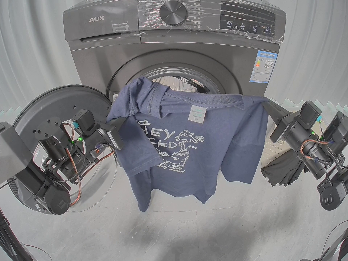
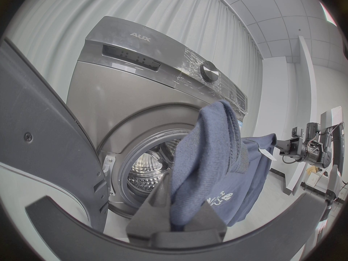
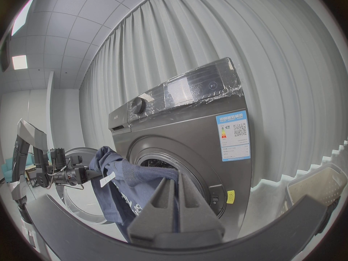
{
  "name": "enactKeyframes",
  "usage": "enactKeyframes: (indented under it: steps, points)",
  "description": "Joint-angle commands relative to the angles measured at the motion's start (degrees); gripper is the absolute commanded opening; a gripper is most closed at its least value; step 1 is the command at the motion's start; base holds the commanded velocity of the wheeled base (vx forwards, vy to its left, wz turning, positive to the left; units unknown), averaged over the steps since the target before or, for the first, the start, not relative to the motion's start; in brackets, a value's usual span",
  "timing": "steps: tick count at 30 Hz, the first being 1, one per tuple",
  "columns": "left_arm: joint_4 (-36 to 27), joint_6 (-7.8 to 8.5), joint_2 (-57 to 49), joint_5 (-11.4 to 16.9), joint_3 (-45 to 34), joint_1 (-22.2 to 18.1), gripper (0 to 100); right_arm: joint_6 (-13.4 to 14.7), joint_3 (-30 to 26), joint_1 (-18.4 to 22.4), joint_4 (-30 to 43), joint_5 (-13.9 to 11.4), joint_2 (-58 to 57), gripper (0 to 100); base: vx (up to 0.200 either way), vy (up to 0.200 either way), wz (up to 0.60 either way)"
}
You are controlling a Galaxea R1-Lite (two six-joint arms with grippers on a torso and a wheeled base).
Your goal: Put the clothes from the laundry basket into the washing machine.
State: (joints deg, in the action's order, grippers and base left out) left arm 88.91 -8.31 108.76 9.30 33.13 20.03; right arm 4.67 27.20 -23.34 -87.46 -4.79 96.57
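At 12 o'clock the drum opening; left gripper and right gripper each pinched tight on navy T-shirt shoulders, spread wide, so drooping hem could snag outside the rim.

Left arm and right arm: matte black cylindrical joint housings. Each carries a copper-braided cable at the wrist, green indicator lights and a teal connector. The left joint cap bears a ring of screws. Left gripper and right gripper: dark grey wedge-shaped fingers.
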Motion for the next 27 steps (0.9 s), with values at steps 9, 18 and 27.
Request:
enactKeyframes:
  steps: [9,18,27]
  points:
    - [0.0,-0.12,-0.2,0.0,0.1,-0.3,0,-0.1,-0.7,1.3,0.0,0.0,0.9,0,0.000,0.000,0.00]
    - [0.0,-0.12,-0.1,0.0,0.0,-0.3,0,-0.1,-0.7,1.6,0.0,0.0,0.9,0,0.000,0.000,0.00]
    - [0.0,-0.12,0.0,0.1,0.0,-0.3,0,-0.1,-0.6,1.8,0.0,0.0,0.8,0,0.000,0.000,0.00]
